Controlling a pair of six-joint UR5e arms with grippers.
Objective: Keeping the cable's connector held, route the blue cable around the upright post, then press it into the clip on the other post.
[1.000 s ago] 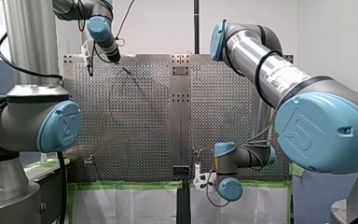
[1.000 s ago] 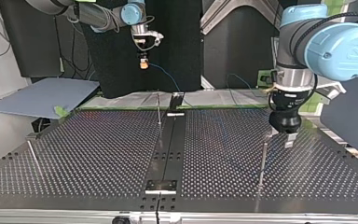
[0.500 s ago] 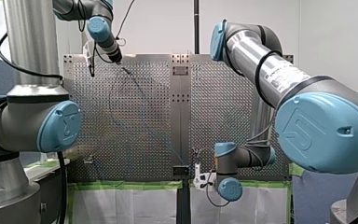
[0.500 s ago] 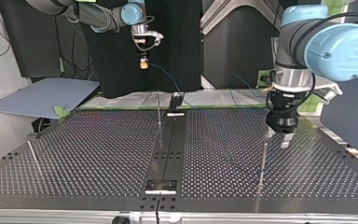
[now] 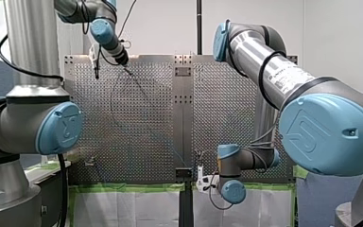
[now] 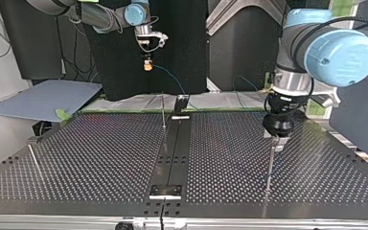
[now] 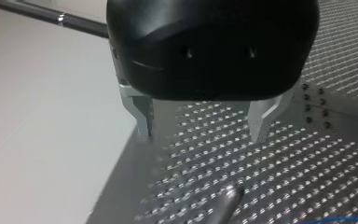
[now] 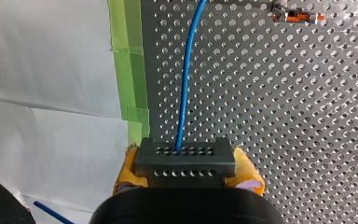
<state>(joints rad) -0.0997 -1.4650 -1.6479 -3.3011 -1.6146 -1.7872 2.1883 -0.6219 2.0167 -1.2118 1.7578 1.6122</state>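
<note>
- At the top view's right, my left gripper (image 6: 277,141) has slid left over the last second. It now hangs right over the tip of the upright post (image 6: 270,165) on the near part of the perforated table (image 6: 100,158). I can't tell if it touches the post.
- In the left wrist view its metal fingers (image 7: 142,116) stand apart with nothing between them. The post tip lies just ahead of them, and a sliver of blue shows beyond it.
- At the far side, top view's left, my right gripper (image 8: 186,173) has not moved and hangs above the table's far edge.
- In the right wrist view its yellow pads (image 8: 248,173) are clamped on the dark connector (image 8: 185,158), so the hold is intact.
- The blue cable (image 8: 185,88) leaves the connector and runs out over the table. In the top view it drops rightward from the gripper. The rest of its path is too faint to trace.
- My read is that routing hasn't started, since the cable is not round the post and not clipped.
- The left arm's shift looks like lining up at the post to catch the cable.
- I can't tell which post carries the clip.
</note>
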